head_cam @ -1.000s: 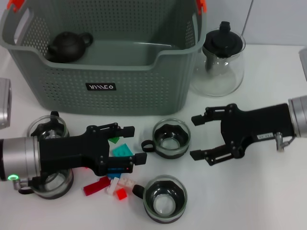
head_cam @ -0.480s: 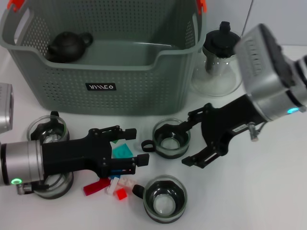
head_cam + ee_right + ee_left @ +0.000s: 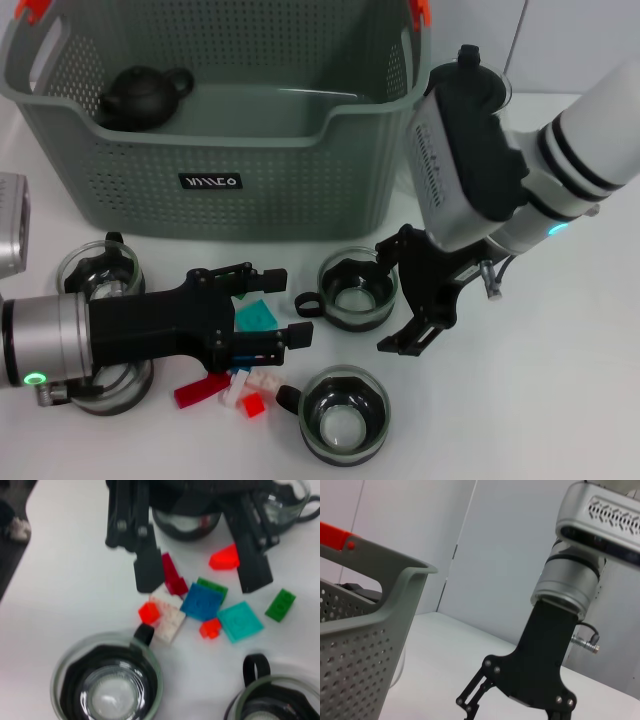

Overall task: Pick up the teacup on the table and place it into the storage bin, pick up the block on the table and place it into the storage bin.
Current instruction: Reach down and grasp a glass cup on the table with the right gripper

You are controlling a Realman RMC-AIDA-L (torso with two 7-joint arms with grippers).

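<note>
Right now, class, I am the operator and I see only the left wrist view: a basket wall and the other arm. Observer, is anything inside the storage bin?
Observer: Yes. The head view shows a dark teapot in the far left corner of the storage bin. I can see no teacup or block in it.
Operator: Where is the right end effector working?
Observer: The right end effector is open at the right rim of the middle teacup, and has not closed on it.
Operator: And the blocks?
Observer: The right wrist view shows the blocks loose on the table, with the left end effector open over them.
</note>
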